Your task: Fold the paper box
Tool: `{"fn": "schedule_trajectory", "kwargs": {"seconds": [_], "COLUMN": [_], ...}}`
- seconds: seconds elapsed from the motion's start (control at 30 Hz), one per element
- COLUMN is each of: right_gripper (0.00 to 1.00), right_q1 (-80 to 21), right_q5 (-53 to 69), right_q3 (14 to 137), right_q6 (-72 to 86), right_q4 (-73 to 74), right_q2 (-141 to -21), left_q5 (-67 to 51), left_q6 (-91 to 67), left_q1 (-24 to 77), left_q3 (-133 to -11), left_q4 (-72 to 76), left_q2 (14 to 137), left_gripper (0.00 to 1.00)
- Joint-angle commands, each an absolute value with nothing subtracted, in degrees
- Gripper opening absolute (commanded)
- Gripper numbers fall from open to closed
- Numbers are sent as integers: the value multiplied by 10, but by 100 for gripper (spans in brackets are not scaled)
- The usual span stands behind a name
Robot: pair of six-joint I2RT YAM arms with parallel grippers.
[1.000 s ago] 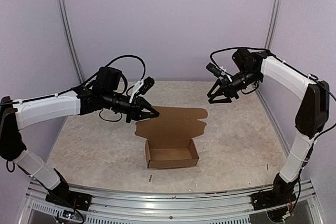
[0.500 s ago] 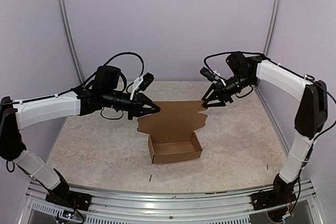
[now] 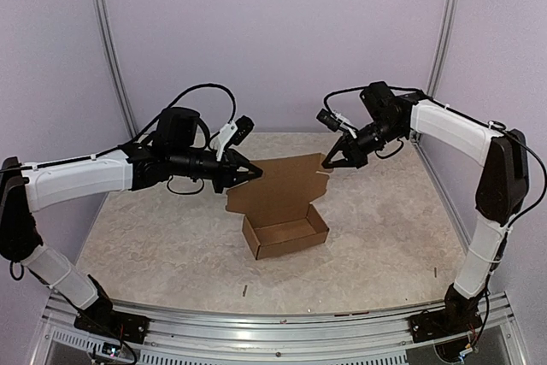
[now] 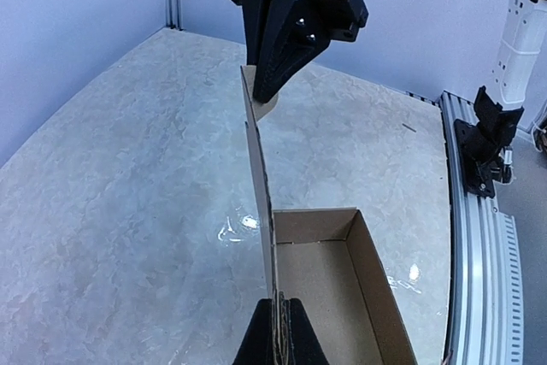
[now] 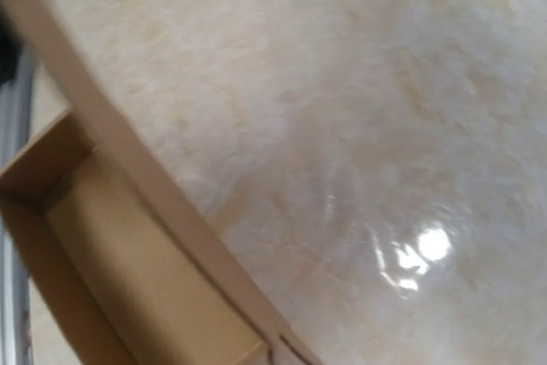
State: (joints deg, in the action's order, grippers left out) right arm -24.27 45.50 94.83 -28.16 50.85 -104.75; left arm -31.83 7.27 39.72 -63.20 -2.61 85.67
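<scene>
The paper box (image 3: 286, 230) is brown cardboard: an open shallow tray at mid-table with its lid (image 3: 278, 181) raised behind it. My left gripper (image 3: 256, 174) is shut on the lid's left edge. My right gripper (image 3: 326, 166) is shut on the lid's right corner by the rounded tab. The left wrist view shows the lid (image 4: 259, 177) edge-on, running from my left gripper (image 4: 279, 329) to the right gripper (image 4: 261, 90) pinching its far end, with the tray (image 4: 329, 275) beside it. The blurred right wrist view shows the tray (image 5: 128, 271) and lid edge (image 5: 128, 160); its own fingers are hidden.
An aluminium rail (image 3: 273, 331) runs along the near table edge, with both arm bases on it; the right arm's base (image 4: 487, 138) shows in the left wrist view. Lilac walls close in the back and sides. A small scrap (image 3: 244, 291) lies in front of the box.
My right gripper came down and left to the lid's right corner and shut on it. The lid now stands steeper and the tray has turned slightly. The left gripper kept its hold.
</scene>
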Motion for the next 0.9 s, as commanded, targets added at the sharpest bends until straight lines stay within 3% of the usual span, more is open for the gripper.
{"fn": "schedule_trajectory", "kwargs": {"seconds": [0.0,0.2,0.47,0.67,0.8,0.87], "right_gripper": [2,7,8,36,41,41], "right_q1": [-247,-247,-240,-174,-119,-115], "right_q5": [395,367,392,447,490,448], "right_q3": [956,968,972,1002,1024,981], "right_q6": [-173,-73,-41,-148,-289,-339], "right_q4": [447,403,398,479,566,539], "right_q2": [-1053,-1064,-1071,-1044,-1039,-1020], "left_q5": [-209,-63,-30,-137,-291,-323], "left_q6": [61,32,20,53,101,121], "left_q1": [431,473,486,440,403,397], "left_q3": [-667,-700,-712,-673,-653,-652], "left_q4": [-5,22,5,-32,-93,-119], "left_q2": [877,919,932,881,836,824], "left_gripper": [0,0,0,0,0,0]}}
